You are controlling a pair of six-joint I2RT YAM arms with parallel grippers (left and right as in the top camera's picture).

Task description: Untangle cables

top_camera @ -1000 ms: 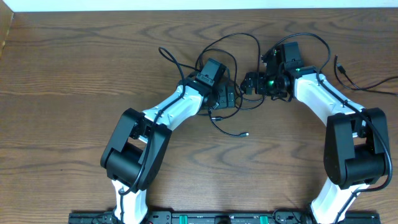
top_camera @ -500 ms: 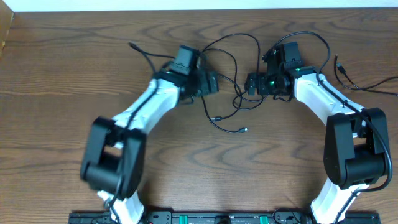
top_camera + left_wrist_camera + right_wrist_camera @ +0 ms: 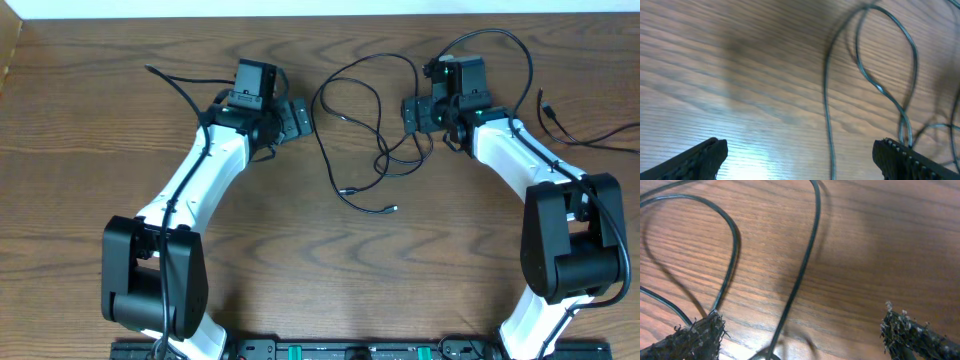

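Observation:
Thin black cables (image 3: 384, 152) lie in overlapping loops on the wooden table between my two arms. Two small plug ends (image 3: 393, 209) rest toward the front. My left gripper (image 3: 293, 116) is open just left of the loops. In the left wrist view a cable strand (image 3: 826, 100) runs on the table between its spread fingers (image 3: 705, 156). My right gripper (image 3: 413, 111) is open at the right side of the tangle. In the right wrist view a black strand (image 3: 805, 265) runs between its fingers (image 3: 910, 336). Neither gripper holds anything.
Another black cable (image 3: 575, 135) with a plug lies apart at the far right edge. The table's back edge (image 3: 320, 16) runs along the top. Both arm bases stand at the front.
My left arm has swung up and to the left, from over the tangle's middle to its left side. The right gripper rose slightly. Both stayed open.

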